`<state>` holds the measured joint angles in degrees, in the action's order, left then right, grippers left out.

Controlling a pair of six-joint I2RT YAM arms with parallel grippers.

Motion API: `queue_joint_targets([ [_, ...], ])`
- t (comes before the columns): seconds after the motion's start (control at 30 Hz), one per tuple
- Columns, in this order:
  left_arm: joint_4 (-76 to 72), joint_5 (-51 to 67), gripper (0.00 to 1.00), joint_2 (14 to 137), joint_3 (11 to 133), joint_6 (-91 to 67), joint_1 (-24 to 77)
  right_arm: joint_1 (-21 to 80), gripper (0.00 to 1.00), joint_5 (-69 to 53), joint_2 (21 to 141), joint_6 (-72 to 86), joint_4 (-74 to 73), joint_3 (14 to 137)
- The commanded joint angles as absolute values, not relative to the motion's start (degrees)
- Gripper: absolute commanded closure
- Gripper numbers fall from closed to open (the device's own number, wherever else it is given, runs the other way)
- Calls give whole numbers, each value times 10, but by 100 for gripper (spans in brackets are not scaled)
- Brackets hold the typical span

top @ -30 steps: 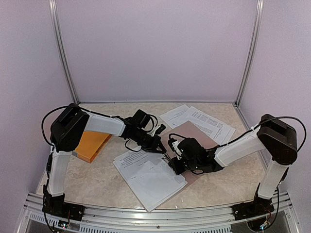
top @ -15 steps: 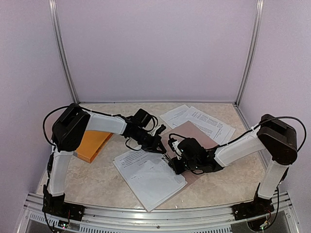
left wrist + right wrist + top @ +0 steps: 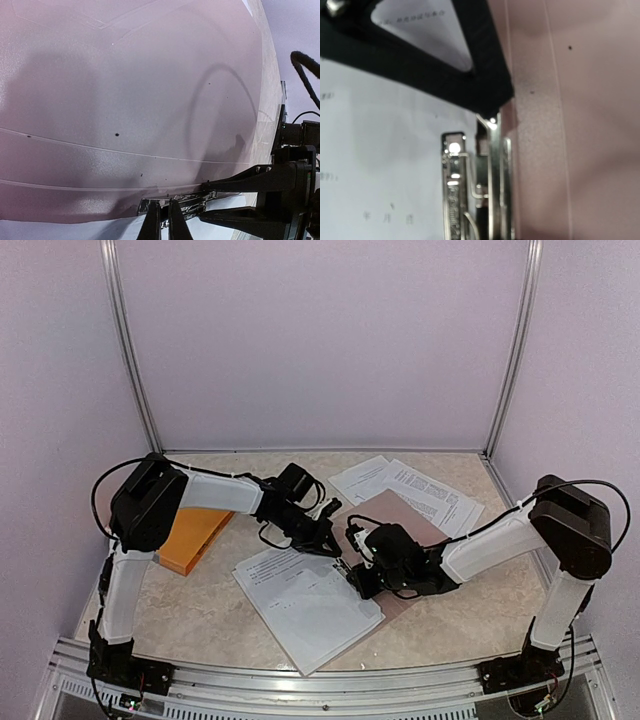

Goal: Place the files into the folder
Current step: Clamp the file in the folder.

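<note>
The pink folder (image 3: 400,512) lies open on the table, and its cover (image 3: 150,100) fills the left wrist view. A metal clip (image 3: 475,190) runs along its spine. A stack of the files (image 3: 305,605), white printed sheets, lies beside the clip, and its top sheet (image 3: 380,165) shows in the right wrist view. My left gripper (image 3: 335,548) is shut, its tips (image 3: 164,205) resting against the clip's end (image 3: 190,205). My right gripper (image 3: 353,577) reaches in from the right, and its black fingers (image 3: 250,180) straddle the clip, part open.
More printed sheets (image 3: 415,490) lie fanned at the back, partly under the folder. An orange flat object (image 3: 190,535) sits at the left under the left arm. The two grippers meet almost tip to tip at the folder's spine.
The left arm has edged a little to the right while its tips stay at the clip. The right arm and the papers have not moved.
</note>
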<state>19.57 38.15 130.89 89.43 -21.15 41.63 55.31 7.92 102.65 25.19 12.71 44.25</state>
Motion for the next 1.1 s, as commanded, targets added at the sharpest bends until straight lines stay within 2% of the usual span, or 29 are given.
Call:
queue_joint_targets([
  [0.0,358,212,100,1415,836,-185,427,545,77,87,1072,256,16,423],
  [0.63,327,252,100,1392,803,-190,420,543,78,83,1092,253,6,434],
  [1.07,362,236,100,1421,820,-190,419,543,78,83,1097,254,5,434],
])
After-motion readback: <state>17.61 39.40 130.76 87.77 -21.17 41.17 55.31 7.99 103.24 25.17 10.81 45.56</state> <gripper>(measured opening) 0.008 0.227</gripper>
